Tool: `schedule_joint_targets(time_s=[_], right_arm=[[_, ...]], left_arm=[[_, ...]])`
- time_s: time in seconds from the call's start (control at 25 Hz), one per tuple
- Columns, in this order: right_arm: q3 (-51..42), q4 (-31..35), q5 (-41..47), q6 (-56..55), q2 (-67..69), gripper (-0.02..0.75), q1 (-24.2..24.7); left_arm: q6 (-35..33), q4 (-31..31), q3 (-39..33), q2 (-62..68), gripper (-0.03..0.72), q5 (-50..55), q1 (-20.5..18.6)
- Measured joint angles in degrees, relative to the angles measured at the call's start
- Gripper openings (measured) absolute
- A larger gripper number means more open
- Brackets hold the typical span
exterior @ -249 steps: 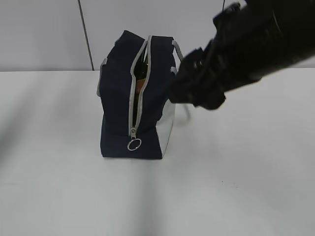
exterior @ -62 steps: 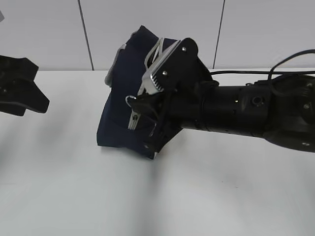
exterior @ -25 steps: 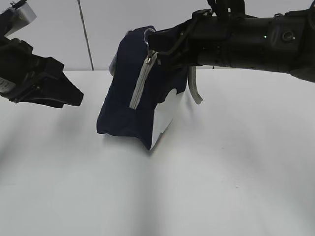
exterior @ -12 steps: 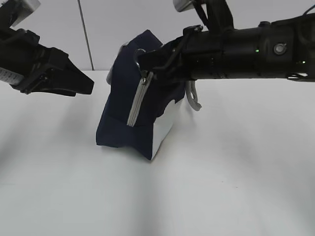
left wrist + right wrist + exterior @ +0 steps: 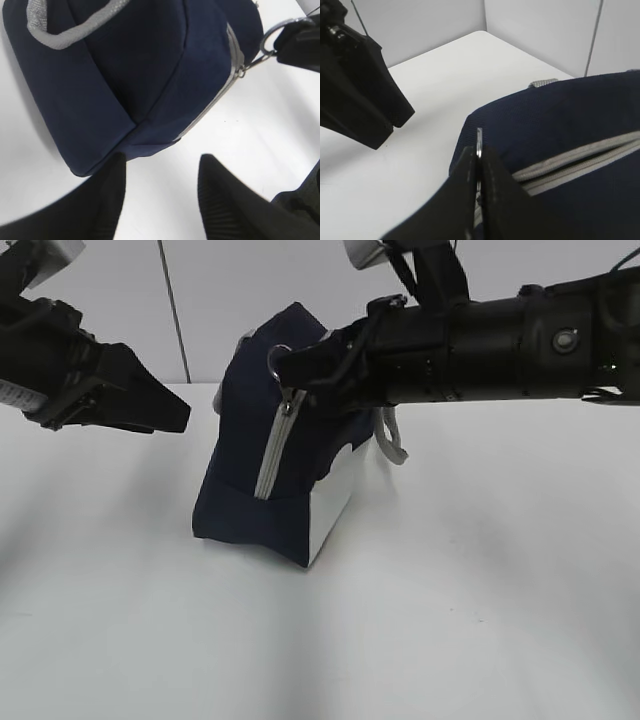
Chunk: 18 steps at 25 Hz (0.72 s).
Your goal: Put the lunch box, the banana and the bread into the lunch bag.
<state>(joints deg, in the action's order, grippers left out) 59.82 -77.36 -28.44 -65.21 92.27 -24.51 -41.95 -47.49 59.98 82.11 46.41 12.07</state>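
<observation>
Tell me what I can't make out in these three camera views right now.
- Contents of the navy-blue fabric lunch bag: hidden in every view by its fabric and partly closed grey zipper.
- Bag's underside: hidden in the exterior view by its tilted body.
- Left gripper: finger bases cut off by the wrist view's bottom edge.
- Metal ring pull: mostly hidden in the right wrist view by the right gripper.

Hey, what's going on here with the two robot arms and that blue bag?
The right pincer is shut on the metal ring pull of the grey zipper on the boxy navy-blue fabric lunch bag, which stands tipped on the white table. The zipper is closed behind the pull but still open ahead of it. The left pincer hovers open beside the bag, holding nothing.
</observation>
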Motion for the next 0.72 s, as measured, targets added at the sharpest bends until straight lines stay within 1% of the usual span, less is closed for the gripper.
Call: schedule_joint_targets(time_s=[0.28,0.4,0.52,0.6,0.72], right_arm=[[0.00,-0.72,2.34,0.00,-1.94,-0.016,0.00],[0.00,-0.72,3.17,0.00,-2.17,-0.016,0.00],[0.00,0.41,6.26,0.16,-2.17,-0.016,0.00],[0.00,2.37,8.06,0.80,-2.28,-0.016,0.00],[0.00,4.90,8.55,2.56,-2.28,-0.016,0.00]], left_arm=[[-0.82,-0.98,0.00,0.00,0.329,-0.99,0.00],[-5.84,-4.38,0.00,0.06,0.329,-1.62,0.00],[-11.60,-8.59,0.00,0.69,0.329,-1.85,0.00],[-13.38,-9.75,0.00,1.18,0.329,-2.07,0.00],[-14.85,-10.31,0.00,1.89,0.329,-2.12,0.06]])
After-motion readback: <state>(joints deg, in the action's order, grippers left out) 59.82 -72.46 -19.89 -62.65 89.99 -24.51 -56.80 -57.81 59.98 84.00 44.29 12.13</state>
